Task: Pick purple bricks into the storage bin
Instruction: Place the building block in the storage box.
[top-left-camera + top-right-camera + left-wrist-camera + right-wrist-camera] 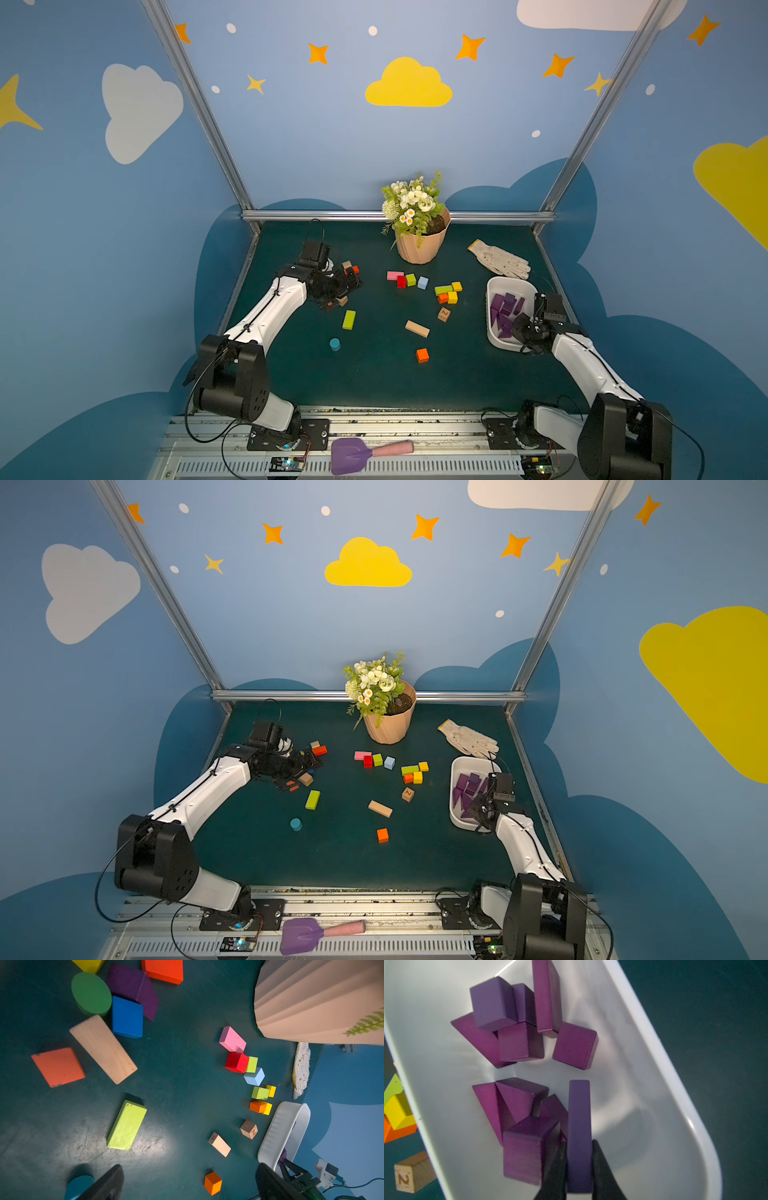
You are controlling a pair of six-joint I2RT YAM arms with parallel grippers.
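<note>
Looking through the wrist cameras, I see my right hand pinching a long purple brick by its two sides inside the white storage bin, next to the other purple bricks heaped on its floor. My left hand hangs spread wide, holding nothing, above the table. There a stray purple brick lies against a blue block, beside a green cylinder.
</note>
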